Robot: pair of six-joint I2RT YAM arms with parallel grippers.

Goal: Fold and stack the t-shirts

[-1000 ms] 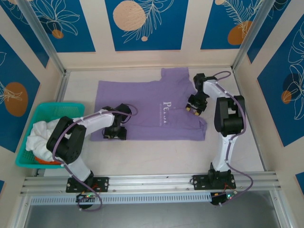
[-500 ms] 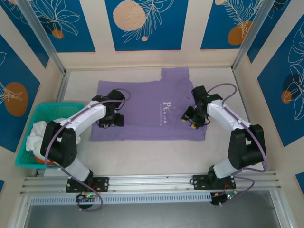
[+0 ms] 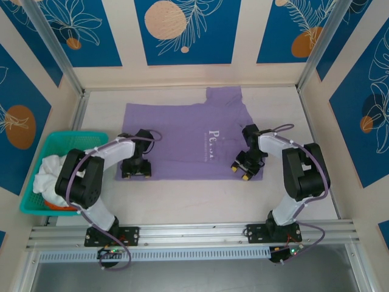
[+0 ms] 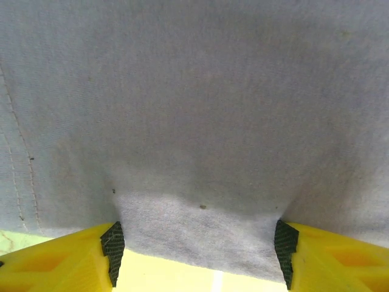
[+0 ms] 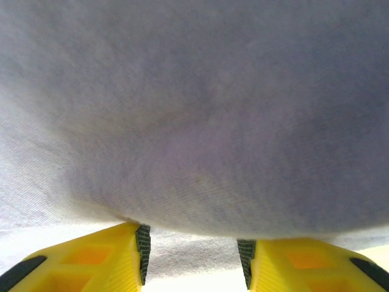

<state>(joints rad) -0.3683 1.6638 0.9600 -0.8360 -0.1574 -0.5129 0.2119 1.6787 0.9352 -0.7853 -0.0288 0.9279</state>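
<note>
A lavender-purple t-shirt (image 3: 182,137) with small white lettering lies spread flat on the table. My left gripper (image 3: 135,172) is low over its near edge on the left. It is open, and the shirt's edge (image 4: 200,231) lies between the wide-apart fingers (image 4: 112,246). My right gripper (image 3: 243,171) is down at the near right corner of the shirt. It is also open, with purple cloth (image 5: 200,91) bulging above its fingers (image 5: 141,249) and a strip of it between them. White t-shirts (image 3: 51,176) are bunched in the teal basket (image 3: 67,137).
The basket stands at the left edge of the table, with something orange (image 3: 58,207) under the white cloth. Walls with metal posts close in the back and both sides. An aluminium rail (image 3: 194,234) runs along the near edge.
The right gripper has moved from the shirt's middle right down to its near right corner. The left gripper went farther out over the shirt, then came back to the near edge, a bit more left.
</note>
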